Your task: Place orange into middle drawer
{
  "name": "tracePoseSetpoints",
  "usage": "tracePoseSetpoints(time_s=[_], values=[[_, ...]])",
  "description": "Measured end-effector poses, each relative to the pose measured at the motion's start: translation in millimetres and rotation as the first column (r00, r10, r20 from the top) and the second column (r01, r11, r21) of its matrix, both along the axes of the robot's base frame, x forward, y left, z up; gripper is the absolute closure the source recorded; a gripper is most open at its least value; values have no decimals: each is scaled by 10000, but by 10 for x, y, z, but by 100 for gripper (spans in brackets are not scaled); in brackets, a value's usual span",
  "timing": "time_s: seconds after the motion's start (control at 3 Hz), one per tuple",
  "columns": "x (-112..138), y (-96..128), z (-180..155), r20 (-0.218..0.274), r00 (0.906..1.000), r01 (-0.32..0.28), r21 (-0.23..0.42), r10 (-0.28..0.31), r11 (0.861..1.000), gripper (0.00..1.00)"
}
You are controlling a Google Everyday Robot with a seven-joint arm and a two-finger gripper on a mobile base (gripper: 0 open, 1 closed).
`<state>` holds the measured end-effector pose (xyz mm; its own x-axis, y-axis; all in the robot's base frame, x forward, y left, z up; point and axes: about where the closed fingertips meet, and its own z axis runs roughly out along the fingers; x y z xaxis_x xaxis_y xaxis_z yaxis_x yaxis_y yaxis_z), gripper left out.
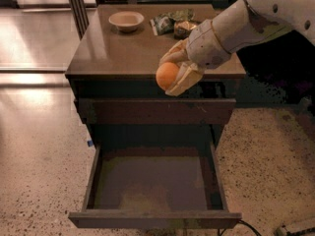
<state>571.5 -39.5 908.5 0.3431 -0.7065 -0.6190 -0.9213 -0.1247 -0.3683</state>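
Observation:
My gripper (171, 73) is shut on the orange (167, 74), a small round fruit held between two beige fingers (183, 80). It hangs in the air in front of the cabinet's front edge, above the top drawer front. The middle drawer (152, 181) is pulled wide open below, with a flat greyish floor and nothing in it. The orange is well above the drawer and slightly behind its middle.
On the wooden cabinet top (118, 48) stand a shallow beige bowl (126, 20), a green snack bag (170, 19) and a shiny can (184, 28). The closed top drawer front (157, 111) is just below the orange. Speckled floor lies on both sides.

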Motion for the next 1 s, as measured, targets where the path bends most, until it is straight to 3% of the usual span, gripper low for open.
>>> tracePoseSetpoints(time_s=[0.33, 0.67, 1.0], values=[[-3, -8, -30, -21, 10000, -4, 56, 4, 10000, 100], [-29, -194, -372, -138, 9999, 48, 664, -39, 9978, 100], [-1, -391, -862, -213, 9994, -269, 642, 284, 9976, 100]])
